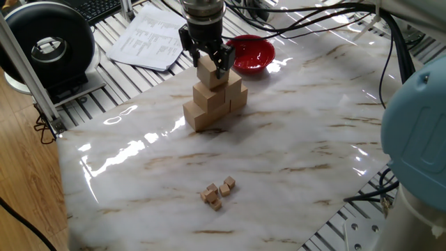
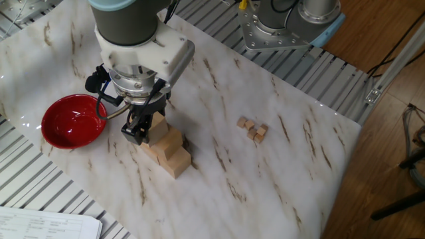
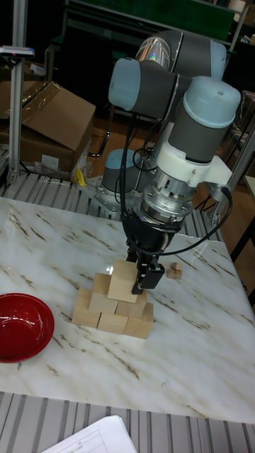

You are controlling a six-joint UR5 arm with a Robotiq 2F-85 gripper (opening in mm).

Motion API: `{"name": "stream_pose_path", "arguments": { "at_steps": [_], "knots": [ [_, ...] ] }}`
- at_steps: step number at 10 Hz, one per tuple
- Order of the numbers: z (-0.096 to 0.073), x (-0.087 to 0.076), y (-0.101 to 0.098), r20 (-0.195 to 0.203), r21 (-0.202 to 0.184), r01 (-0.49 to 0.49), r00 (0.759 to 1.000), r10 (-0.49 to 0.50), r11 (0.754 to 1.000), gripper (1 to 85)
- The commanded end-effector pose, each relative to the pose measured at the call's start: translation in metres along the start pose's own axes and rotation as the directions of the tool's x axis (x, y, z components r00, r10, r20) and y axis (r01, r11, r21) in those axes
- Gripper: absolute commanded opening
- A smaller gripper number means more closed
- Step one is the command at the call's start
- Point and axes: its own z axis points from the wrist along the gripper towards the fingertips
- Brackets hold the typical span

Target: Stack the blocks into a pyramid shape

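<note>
Tall fixed view: end effector (image 3: 139, 272) grips top block (image 3: 125, 280).

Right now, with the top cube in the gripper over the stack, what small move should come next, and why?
Probably keep hold, line the block up over the stack and lower it before letting go. The top block looks still held just above the two-tier pyramid, fingers closed on its sides, not yet seated, though the gap beneath it is partly hidden.
</note>
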Motion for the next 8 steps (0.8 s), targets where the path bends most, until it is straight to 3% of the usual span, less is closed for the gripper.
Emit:
{"name": "stream_pose_path", "arguments": {
  "at_steps": [1,2,4,8],
  "knots": [
    [-0.002,0.0,0.006,0.012,-0.018,-0.02,1.0,0.02,1.0,1.0],
    [-0.002,-0.001,0.007,0.015,-0.022,-0.026,1.0,0.027,0.999,1.0],
    [-0.002,-0.01,-0.012,0.056,0.046,-0.113,0.992,0.11,0.993,1.0],
    [-0.002,-0.002,-0.011,0.027,0.055,-0.091,0.996,0.089,0.994,1.0]
  ]
}}
